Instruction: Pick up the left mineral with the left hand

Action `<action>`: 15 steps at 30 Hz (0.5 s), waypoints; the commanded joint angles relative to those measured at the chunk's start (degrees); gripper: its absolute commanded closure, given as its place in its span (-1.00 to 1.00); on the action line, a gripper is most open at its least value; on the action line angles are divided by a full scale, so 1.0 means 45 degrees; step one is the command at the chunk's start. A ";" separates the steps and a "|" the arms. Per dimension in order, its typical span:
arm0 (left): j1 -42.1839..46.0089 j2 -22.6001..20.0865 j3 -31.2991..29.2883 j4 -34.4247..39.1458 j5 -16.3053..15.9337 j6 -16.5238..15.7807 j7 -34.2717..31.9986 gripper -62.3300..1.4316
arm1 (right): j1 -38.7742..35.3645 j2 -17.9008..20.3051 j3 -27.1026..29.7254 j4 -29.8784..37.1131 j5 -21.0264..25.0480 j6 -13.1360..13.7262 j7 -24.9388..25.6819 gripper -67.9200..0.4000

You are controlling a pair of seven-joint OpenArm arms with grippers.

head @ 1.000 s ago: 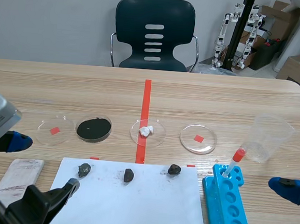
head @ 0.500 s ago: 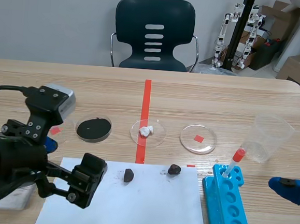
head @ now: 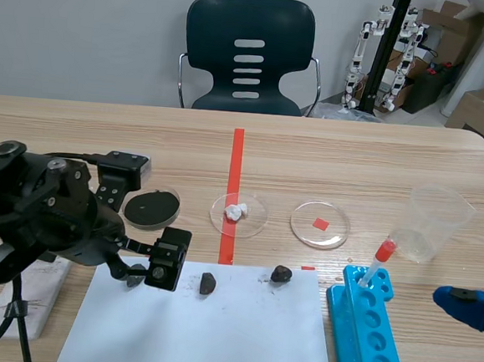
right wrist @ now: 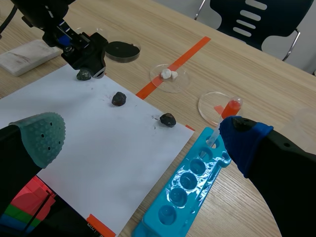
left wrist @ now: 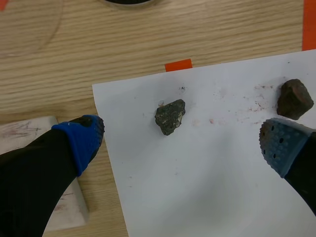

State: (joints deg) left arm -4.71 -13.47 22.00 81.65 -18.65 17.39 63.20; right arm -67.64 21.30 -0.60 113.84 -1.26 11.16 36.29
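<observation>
Left mineral (left wrist: 170,116) on white paper sheet (left wrist: 207,197), near the sheet's far left corner, between the spread, released fingers of left end effector (left wrist: 181,139). Best lowered straight, centred, closed gently, clear of middle mineral (left wrist: 294,98). Height above sheet hard to judge; stone mostly hidden in scene view.

It looked like a robotics lab arranged for a small science test. On the long wooden table (head: 378,158) stood petri dishes (head: 320,224), a blue tube rack (head: 369,329) and a clear plastic beaker (head: 432,221), with rock samples (head: 208,283) on white paper (head: 230,331). Behind, near the grey wall, were small white robot arms (head: 358,56) and cardboard boxes (head: 481,108)
</observation>
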 commanded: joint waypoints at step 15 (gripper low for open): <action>-0.1991 0.0767 -0.0029 -0.3026 0.0209 0.0321 0.0971 -1.00 | 0.0010 -0.0005 0.0049 0.0175 0.0087 -0.0049 0.0194 -1.00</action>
State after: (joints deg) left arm -12.93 -9.98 22.00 67.24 -18.15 18.46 67.51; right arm -67.64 21.30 -0.60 113.84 -1.26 11.16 36.29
